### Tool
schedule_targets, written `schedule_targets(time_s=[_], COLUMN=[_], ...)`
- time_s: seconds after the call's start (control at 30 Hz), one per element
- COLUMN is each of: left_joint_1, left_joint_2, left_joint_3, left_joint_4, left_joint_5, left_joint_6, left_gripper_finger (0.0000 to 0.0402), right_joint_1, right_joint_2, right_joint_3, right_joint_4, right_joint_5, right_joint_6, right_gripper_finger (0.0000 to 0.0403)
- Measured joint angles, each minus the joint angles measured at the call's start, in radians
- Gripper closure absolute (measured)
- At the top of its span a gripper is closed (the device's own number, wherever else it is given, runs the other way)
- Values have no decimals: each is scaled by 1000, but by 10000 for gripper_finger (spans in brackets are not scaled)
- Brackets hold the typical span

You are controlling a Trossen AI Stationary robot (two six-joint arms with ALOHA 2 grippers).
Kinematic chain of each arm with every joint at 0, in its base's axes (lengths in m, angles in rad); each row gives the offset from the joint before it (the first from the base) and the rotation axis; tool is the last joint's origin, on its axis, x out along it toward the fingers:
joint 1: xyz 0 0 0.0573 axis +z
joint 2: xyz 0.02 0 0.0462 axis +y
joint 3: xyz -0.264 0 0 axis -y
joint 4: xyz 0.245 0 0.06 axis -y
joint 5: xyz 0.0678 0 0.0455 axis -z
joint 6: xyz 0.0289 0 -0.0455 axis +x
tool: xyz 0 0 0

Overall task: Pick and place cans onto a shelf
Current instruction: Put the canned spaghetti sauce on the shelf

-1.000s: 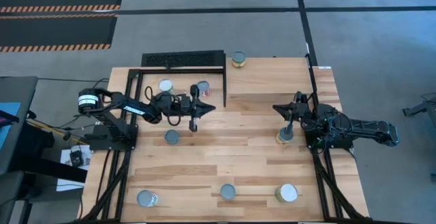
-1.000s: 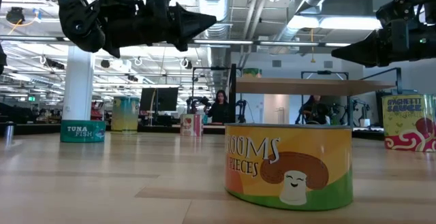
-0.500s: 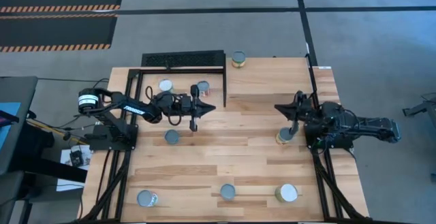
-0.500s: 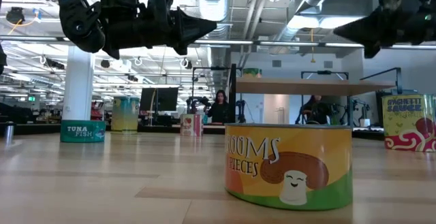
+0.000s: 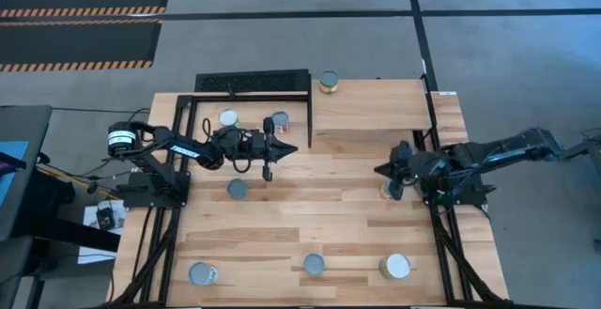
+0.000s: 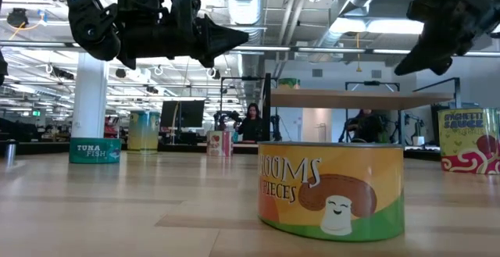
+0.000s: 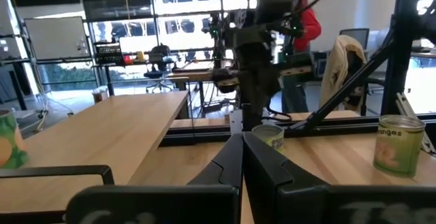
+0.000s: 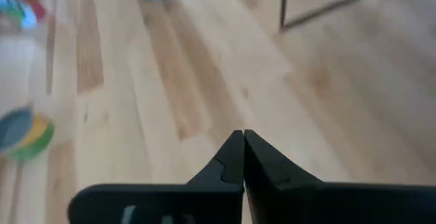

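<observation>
The high view looks straight down on the whole table (image 5: pixel 282 215) and both arms. The low view sits at tabletop height, close behind a mushroom can (image 6: pixel 331 188), facing the room. Each wrist view looks forward past its own fingers; the left wrist view shares the raised shelf (image 7: pixel 102 125) with the high view.

Eight cans (image 5: pixel 238 189) visible; one shelf (image 5: pixel 368 112); two arms, each one pincer.

Can (image 5: pixel 388 190) half-hidden under right pincer (image 5: pixel 384 171) — right wrist view blurred, label unreadable
</observation>
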Motion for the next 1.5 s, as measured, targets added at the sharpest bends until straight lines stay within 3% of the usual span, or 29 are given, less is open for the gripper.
schedule_targets(time_s=[0.33, 0.5, 0.77, 0.93, 1.17, 1.5], left_joint_1=[0, 0, 0, 0, 0, 0], left_joint_2=[0, 0, 0, 0, 0, 0], left_joint_3=[0, 0, 0, 0, 0, 0], left_joint_4=[-15, -20, -29, -32, -31, -32], left_joint_5=[-2, -2, -3, -3, -5, -27], left_joint_6=[1, 5, 13, 13, 7, 1], left_gripper_finger=[401, 401, 401, 401, 401, 401], right_joint_1=[210, 256, 216, 182, 153, 67], right_joint_2=[281, 400, 571, 639, 678, 678], right_joint_3=[258, 273, 273, 277, 333, 572], right_joint_4=[-451, -486, -541, -567, -571, -560], right_joint_5=[-7, -69, -85, -85, -135, -186], right_joint_6=[392, 484, 500, 453, 307, 116], right_gripper_finger=[310, 266, 222, 255, 382, 390])
